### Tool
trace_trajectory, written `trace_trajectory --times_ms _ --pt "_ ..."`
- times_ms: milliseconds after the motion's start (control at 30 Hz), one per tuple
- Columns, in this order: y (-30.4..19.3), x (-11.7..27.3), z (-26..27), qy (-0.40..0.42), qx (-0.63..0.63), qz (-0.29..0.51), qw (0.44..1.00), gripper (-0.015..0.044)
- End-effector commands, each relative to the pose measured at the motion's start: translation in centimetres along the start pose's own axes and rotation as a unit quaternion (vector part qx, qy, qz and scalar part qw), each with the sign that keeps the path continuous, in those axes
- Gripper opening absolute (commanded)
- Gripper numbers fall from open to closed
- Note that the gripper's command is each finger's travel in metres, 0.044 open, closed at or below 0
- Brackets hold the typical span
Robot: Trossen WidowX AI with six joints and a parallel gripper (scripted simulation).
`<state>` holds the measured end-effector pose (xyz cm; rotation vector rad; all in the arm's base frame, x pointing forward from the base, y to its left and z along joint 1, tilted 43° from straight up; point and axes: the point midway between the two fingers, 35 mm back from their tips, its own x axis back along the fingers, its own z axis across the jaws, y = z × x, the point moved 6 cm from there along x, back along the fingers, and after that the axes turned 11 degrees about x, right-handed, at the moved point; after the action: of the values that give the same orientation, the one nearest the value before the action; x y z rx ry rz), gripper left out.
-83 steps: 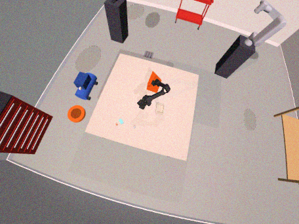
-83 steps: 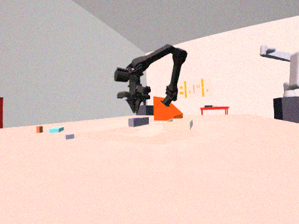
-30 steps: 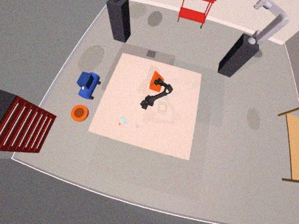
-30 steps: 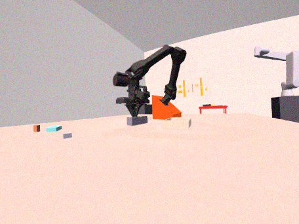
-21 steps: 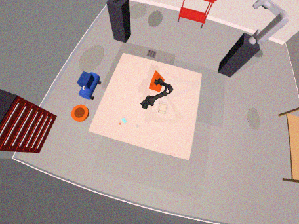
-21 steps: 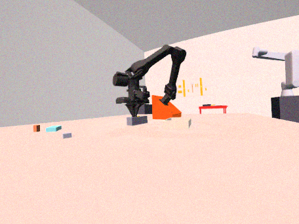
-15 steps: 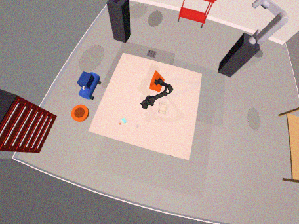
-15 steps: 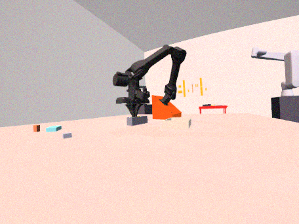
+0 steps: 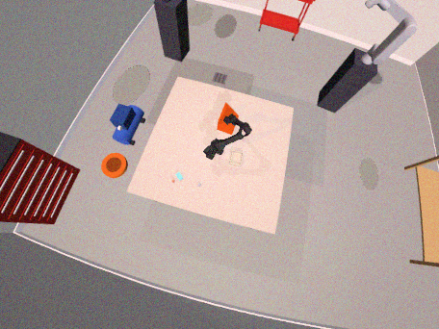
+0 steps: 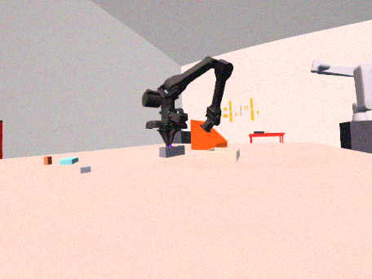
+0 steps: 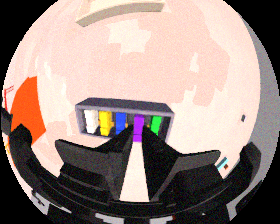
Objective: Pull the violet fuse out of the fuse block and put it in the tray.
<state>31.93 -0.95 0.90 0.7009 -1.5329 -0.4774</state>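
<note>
Wrist view looks down at the gray block [image 11: 125,108] on the pink desk [image 11: 188,53]. Five fuses stand in a row in the block: a white fuse [image 11: 91,122], a yellow fuse [image 11: 105,122], a blue fuse [image 11: 120,123], the violet fuse [image 11: 138,128] and a green fuse [image 11: 155,125]. The pincer [image 11: 136,142] comes down right over the violet fuse. Its two dark fingers sit one on each side of that fuse, and they are squeezed tight on it. The violet fuse is in its slot in the block, between the blue one and the green one. The fingers look close to the fuses next door, but I cannot tell if they touch them.

The tray [image 11: 123,2] is a pale open box. It lies farther off on the desk, well apart from the block. Nothing is in it.

In the exterior view, the black arm [image 10: 196,86] bends over and points the pincer [image 10: 168,142] straight down at the block [image 10: 171,151]. A bit of violet [image 10: 169,146] shows at the tips, just on top of the block. The tray [image 10: 225,154] sits near the block, on its right. An orange wedge [image 10: 204,137] stands behind them.

In the top view, the arm [image 9: 228,138] is in the middle of the desk [image 9: 193,193], and the tray [image 9: 236,158] is just beside the pincer.
</note>
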Motion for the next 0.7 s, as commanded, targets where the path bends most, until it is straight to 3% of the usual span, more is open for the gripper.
trace_trajectory --times_ms 0,667 --pt "0.00 0.27 -0.06 0.000 0.003 0.001 1.000 0.0000" --pt "-0.02 1.25 -0.08 0.000 0.002 0.001 1.000 0.0000"
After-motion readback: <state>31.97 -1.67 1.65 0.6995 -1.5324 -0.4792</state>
